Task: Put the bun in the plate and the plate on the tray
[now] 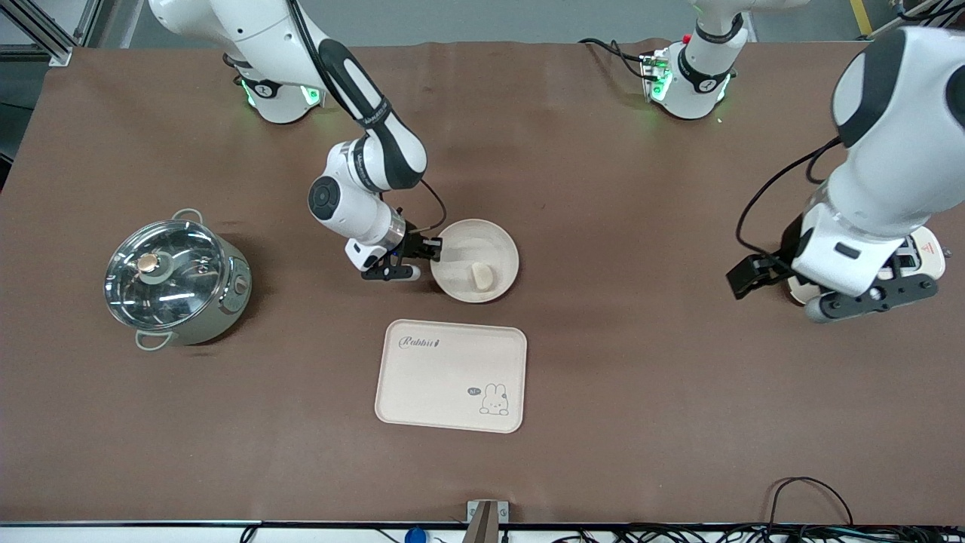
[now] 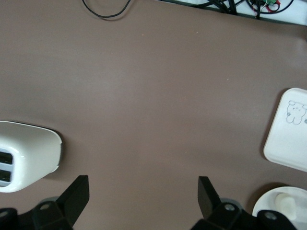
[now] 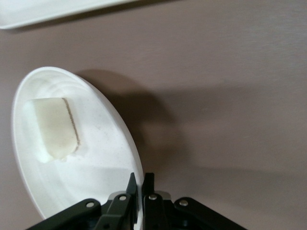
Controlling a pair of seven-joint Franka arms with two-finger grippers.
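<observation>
The round cream plate [image 1: 461,240] [image 3: 110,163] lies in the middle of the table, farther from the front camera than the tray [image 1: 422,377]. The small cream-white bun [image 1: 481,275] [image 3: 53,127] lies in the plate. My right gripper [image 1: 436,249] [image 3: 142,181] is shut on the plate's rim, at the edge toward the right arm's end of the table, one finger inside the rim and one outside. The tray with "Rabbit" script and a rabbit drawing carries nothing; its corner [image 2: 291,139] shows in the left wrist view. My left gripper [image 1: 867,296] [image 2: 144,189] is moving, open, over bare table at the left arm's end.
A steel pot with a glass lid [image 1: 175,280] stands toward the right arm's end of the table. A white toaster [image 1: 923,260] [image 2: 26,160] sits under the left arm. Cables [image 1: 810,490] lie along the table's front edge.
</observation>
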